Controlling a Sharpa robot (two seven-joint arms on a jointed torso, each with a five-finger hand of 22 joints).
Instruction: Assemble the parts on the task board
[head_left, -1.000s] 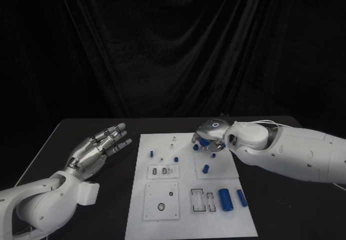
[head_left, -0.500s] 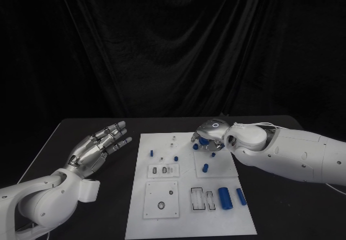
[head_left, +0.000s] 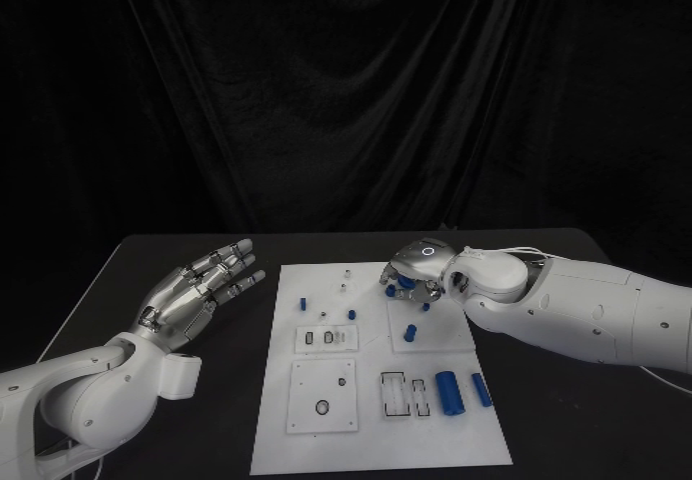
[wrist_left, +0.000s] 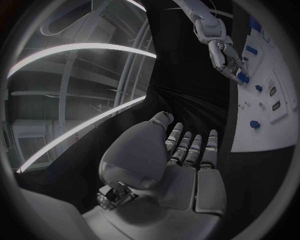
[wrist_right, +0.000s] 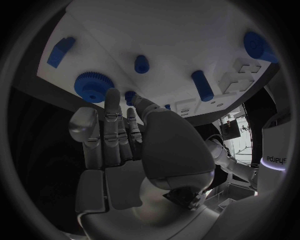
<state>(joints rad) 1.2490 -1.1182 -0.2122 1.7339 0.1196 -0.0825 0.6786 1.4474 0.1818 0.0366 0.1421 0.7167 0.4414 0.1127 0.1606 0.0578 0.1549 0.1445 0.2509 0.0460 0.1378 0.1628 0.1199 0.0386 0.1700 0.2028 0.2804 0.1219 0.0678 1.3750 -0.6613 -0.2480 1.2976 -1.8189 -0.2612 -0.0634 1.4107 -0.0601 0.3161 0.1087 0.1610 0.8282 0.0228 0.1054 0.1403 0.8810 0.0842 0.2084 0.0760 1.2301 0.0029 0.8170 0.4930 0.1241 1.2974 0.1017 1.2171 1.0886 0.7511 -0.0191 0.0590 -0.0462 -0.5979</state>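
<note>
Right hand (head_left: 414, 268), fingers curled, sits at the far edge of your task board (head_left: 378, 440) over a blue gear (wrist_right: 92, 86); can't tell if it grips anything. Blue pegs (head_left: 411, 336) stand nearby mid-board, two blue cylinders (head_left: 449, 394) lie toward the near-right corner. Left hand (head_left: 202, 290) hangs open, fingers spread, over the black table (head_left: 577, 400), beside the board's left edge, apart from it. Dark curtain (head_left: 346, 110) behind.
</note>
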